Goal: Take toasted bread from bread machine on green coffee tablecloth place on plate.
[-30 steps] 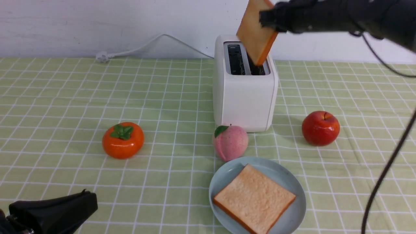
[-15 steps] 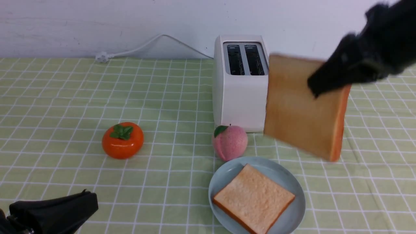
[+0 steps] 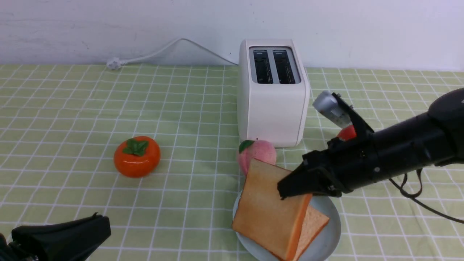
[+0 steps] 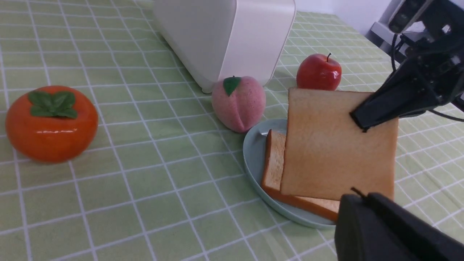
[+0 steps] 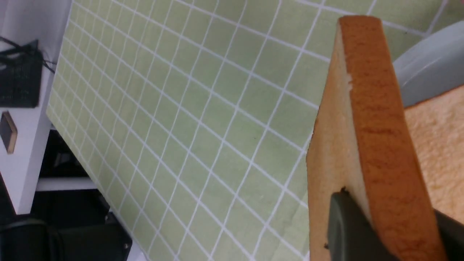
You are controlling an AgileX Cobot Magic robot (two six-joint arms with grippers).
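Note:
My right gripper (image 3: 290, 188) is shut on one slice of toasted bread (image 3: 268, 210) and holds it tilted on edge over the pale blue plate (image 3: 330, 236). Its lower edge is low over the second slice (image 3: 316, 224), which lies flat on the plate. The left wrist view shows the held slice (image 4: 337, 145), the flat slice (image 4: 275, 163) and the plate (image 4: 253, 152). The right wrist view shows the held slice's crust edge (image 5: 377, 127) between my fingers. The white bread machine (image 3: 272, 98) stands behind on the green tablecloth (image 3: 72, 108), both slots empty. My left gripper (image 3: 61, 237) rests shut at the front left.
An orange persimmon (image 3: 137, 156) sits at the left. A pink peach (image 3: 255, 154) sits between the toaster and the plate. A red apple (image 3: 347, 133) is mostly hidden behind my right arm. The toaster's white cord (image 3: 163, 50) runs along the back wall.
My right gripper has carried the slice from above the toaster's right slot, out to the right, then down and forward over the plate. The left arm has not moved.

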